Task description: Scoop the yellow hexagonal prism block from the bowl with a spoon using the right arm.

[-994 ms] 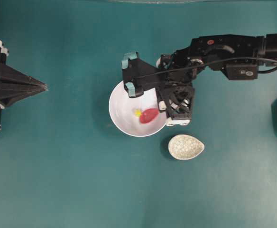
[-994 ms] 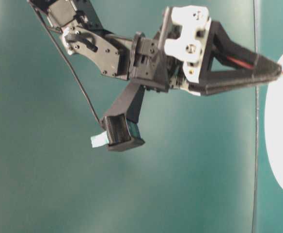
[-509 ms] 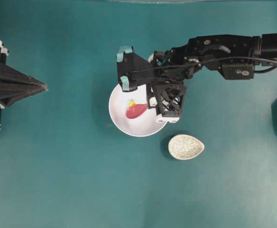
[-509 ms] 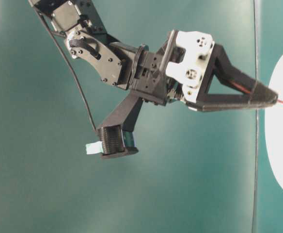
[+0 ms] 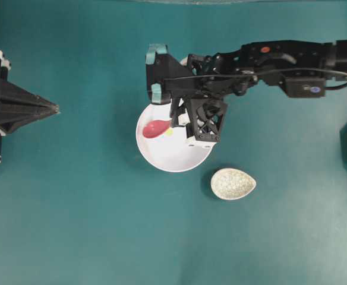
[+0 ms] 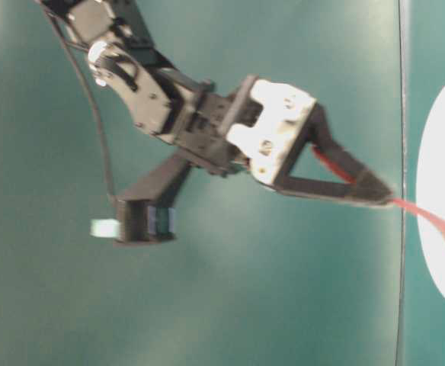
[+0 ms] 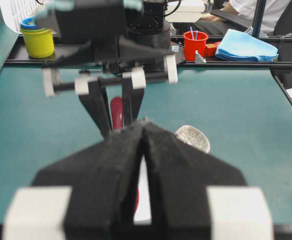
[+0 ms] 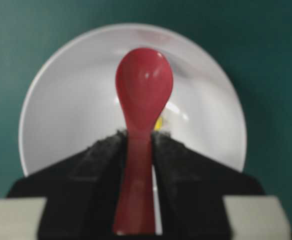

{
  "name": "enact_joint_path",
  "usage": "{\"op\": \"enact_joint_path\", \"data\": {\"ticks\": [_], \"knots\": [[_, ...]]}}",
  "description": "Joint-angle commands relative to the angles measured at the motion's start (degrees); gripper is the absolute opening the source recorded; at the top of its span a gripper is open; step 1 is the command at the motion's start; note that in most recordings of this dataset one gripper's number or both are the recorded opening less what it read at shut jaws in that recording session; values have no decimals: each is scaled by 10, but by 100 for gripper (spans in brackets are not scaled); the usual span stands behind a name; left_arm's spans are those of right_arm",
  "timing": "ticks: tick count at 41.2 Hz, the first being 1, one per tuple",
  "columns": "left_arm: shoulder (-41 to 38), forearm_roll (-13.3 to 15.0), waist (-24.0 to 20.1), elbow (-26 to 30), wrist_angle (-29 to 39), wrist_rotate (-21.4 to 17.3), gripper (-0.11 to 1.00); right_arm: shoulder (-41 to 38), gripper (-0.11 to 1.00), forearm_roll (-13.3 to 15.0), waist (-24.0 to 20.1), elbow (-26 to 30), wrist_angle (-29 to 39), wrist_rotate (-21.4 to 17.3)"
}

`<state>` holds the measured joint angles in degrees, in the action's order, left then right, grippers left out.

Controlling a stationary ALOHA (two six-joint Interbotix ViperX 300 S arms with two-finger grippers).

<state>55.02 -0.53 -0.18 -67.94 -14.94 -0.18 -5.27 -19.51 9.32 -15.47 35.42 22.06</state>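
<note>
The right pincer (image 8: pixel 136 145) is clamped on the handle of the red spoon (image 8: pixel 143 85), whose scoop hangs over the white bowl (image 5: pixel 179 160). The yellow block (image 5: pixel 169 132) lies in the bowl just beside the scoop, not in it. The risk: the tiny block may skid along the glossy wall instead of riding up. The left pincer (image 7: pixel 143 165) rests with its 2 jaws together, well apart.

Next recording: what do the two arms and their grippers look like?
Both arms are black with white fittings. The right arm carries teal tape patches, a thin black cable and a red dot on top. Its gripper and the left gripper have pointed, rough black jaws.
</note>
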Motion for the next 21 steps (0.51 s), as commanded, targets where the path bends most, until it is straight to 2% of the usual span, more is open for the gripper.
{"op": "enact_joint_path", "data": {"ticks": [1,21], "knots": [[-5,-2,-1,14,-3,-2,3,40,24,-1,-1,14,-5,0],[-5,-2,-6,15,-4,-2,3,131,24,-1,-1,2,-3,-1]]}}
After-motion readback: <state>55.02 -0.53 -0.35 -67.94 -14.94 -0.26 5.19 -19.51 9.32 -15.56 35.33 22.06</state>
